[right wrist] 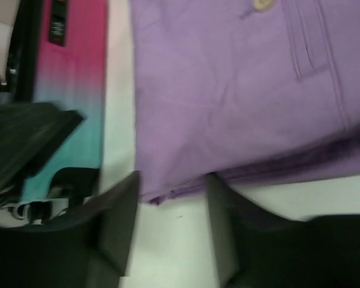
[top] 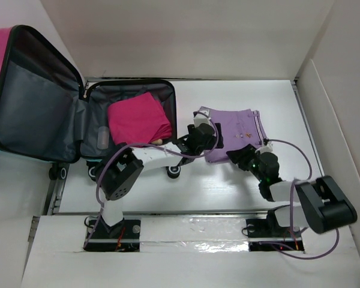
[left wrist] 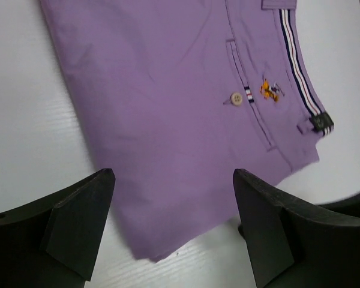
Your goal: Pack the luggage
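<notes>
Currently, left hand [left wrist: 173, 180] and right hand [right wrist: 173, 180] are being held released at the edge of the purple shorts [top: 234, 129]; a single-layer pinch, unfolding them, is being risked.

Bright even light; blurred right-wrist view

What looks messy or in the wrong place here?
Nothing is spilled or broken. The only thing out of place is the purple shorts, lying folded on the table beside the open suitcase, while the pink cloth is already packed inside.
</notes>
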{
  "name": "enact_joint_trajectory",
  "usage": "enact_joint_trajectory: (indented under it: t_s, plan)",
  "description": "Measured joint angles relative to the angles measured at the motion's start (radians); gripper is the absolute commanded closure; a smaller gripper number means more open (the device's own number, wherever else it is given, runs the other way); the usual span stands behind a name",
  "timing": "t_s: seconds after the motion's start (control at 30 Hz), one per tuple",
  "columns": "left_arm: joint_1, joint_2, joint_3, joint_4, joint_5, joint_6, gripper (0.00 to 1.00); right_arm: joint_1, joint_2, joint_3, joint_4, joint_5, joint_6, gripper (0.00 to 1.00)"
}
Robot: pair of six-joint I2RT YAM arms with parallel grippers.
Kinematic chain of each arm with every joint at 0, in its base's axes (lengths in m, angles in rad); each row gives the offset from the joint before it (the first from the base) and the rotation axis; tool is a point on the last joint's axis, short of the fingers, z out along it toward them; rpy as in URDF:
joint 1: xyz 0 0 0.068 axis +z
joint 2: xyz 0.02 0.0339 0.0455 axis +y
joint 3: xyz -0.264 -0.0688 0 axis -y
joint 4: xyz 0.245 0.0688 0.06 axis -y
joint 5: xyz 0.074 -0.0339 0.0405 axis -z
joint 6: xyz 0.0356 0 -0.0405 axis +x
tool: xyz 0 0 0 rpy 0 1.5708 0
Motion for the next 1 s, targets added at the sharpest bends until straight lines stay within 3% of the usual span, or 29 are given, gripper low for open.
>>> enact_joint_trajectory:
  t_s: [0.07,0.13,0.2,0.3,0.33,0.37,0.43,0.6,0.9,1.0]
  plan:
    - [0.002,0.047,0.043,-0.017,-0.010,-0.009,0.22,0.051,-0.092,-0.007,-0.041,0.032,0.001,0.21]
    - [0.009,0.090,0.085,-0.037,-0.014,-0.016,0.22,0.058,-0.208,-0.006,-0.092,0.075,-0.013,0.14]
    - [0.018,0.117,0.105,-0.052,-0.014,-0.022,0.22,0.058,-0.358,0.017,-0.246,0.134,-0.047,0.12]
    - [0.044,0.132,0.105,-0.079,-0.022,-0.031,0.22,0.058,-0.578,0.063,-0.430,0.220,-0.111,0.22]
    - [0.054,0.133,0.105,-0.082,-0.029,-0.031,0.22,0.058,-0.637,0.073,-0.466,0.239,-0.130,0.30]
    - [0.062,0.133,0.105,-0.084,-0.035,-0.031,0.22,0.058,-0.701,0.084,-0.505,0.257,-0.150,0.46]
    - [0.081,0.134,0.108,-0.089,-0.048,-0.031,0.22,0.058,-0.789,0.105,-0.569,0.283,-0.190,0.53]
    - [0.132,0.203,0.186,-0.119,-0.037,-0.023,0.24,0.058,-0.835,0.145,-0.665,0.290,-0.271,0.53]
    - [0.187,0.357,0.353,-0.183,0.067,0.016,0.27,0.082,-0.716,0.186,-0.703,0.234,-0.338,0.49]
    - [0.177,0.392,0.405,-0.192,0.083,0.024,0.33,0.122,-0.710,0.203,-0.703,0.241,-0.344,0.49]
